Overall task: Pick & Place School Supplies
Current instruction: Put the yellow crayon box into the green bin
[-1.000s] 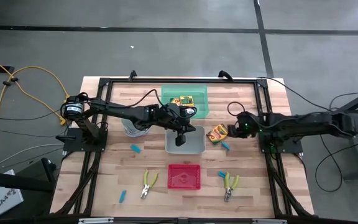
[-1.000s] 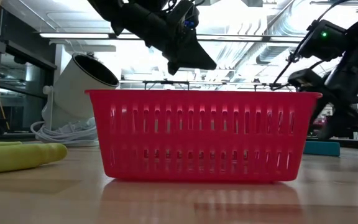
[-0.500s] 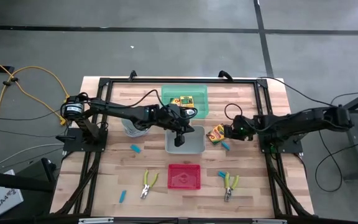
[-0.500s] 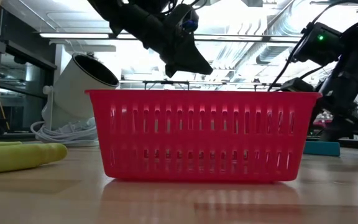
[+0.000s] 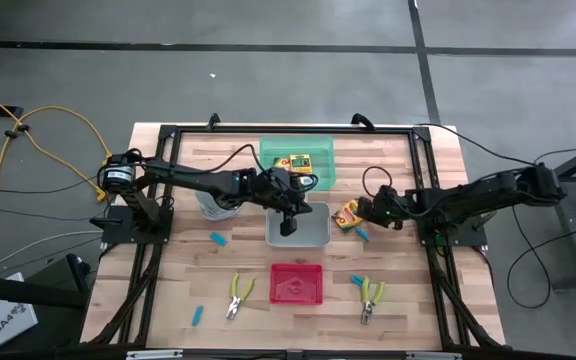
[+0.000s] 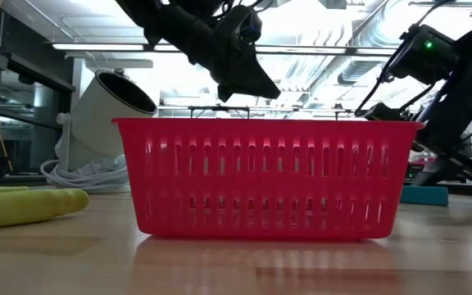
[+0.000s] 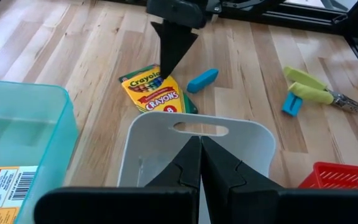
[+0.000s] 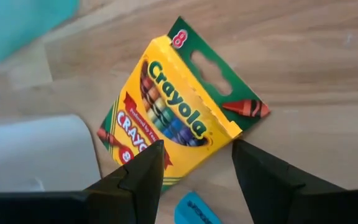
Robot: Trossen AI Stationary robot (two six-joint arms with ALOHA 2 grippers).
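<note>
High view: the left gripper [image 5: 288,226] was seen poised over the grey plastic tray [image 5: 311,232] at the middle of the wooden table [image 5: 173,280]. The right gripper [image 5: 360,213] was positioned at the yellow-orange cardboard crayon box [image 5: 347,215], just beside that tray. A second crayon box [image 5: 295,162] lay in the green plastic tray [image 5: 323,160]. Short light-blue pieces [image 5: 217,237] and metal pliers with yellow-green handles [image 5: 236,295] were scattered around the red slotted plastic basket [image 5: 297,284].

Low view: the basket filled the foreground, with both arms above.

Left wrist view: the left fingers [image 7: 188,163] were pressed together, nothing held, over the grey tray.

Right wrist view: the right fingers [image 8: 143,174] were partly open, straddling the crayon box flat on the wood, not gripped.
</note>
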